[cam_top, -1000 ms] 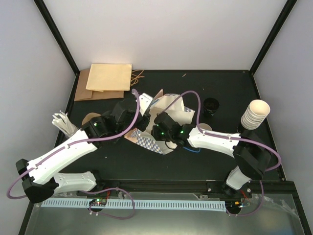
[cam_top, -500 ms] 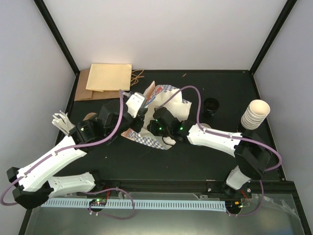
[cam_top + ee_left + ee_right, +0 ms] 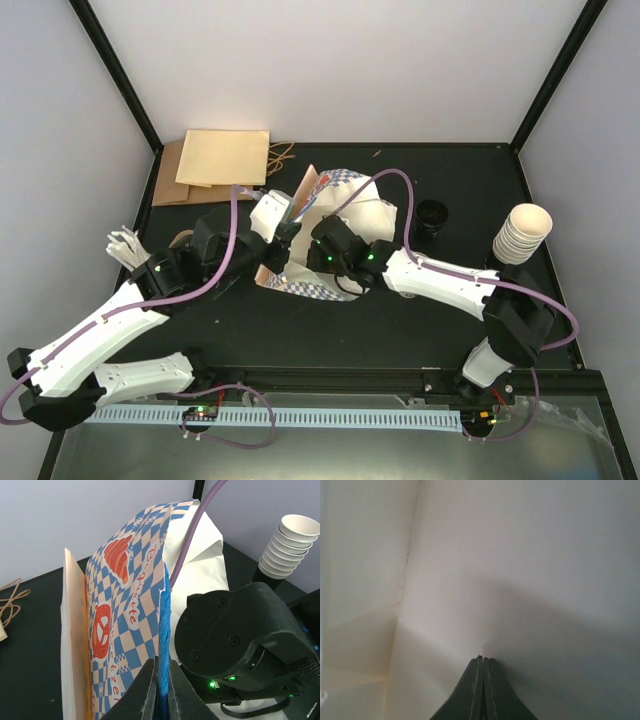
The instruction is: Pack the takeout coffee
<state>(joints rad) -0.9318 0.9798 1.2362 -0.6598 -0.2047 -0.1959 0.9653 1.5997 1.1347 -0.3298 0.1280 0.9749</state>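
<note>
— At the bag [image 3: 125, 605], how do the arms sit?
— The left arm [image 3: 110, 325] stretches in from the bag's near left. The left gripper [image 3: 161, 677] is clamped on the bag's blue folded edge. The right arm [image 3: 450, 285] comes bent from the bag's near right. The right gripper [image 3: 482, 662] has its fingers pressed together against white paper; I cannot tell whether any is pinched.
— Counts?
— One checked bag, one stack of cups [image 3: 523, 235] far right of the bag, one black cup-shaped holder between bag and stack, two flat brown bags [image 3: 222, 158] behind the bag's left.
— The coffee?
— Only a bit of its white cup shows, under the right arm.
— Textures?
— The bag is creased paper with blue-white checks and red bakery prints, plain white inside. The cups are cream, tapered, with rolled rims
</note>
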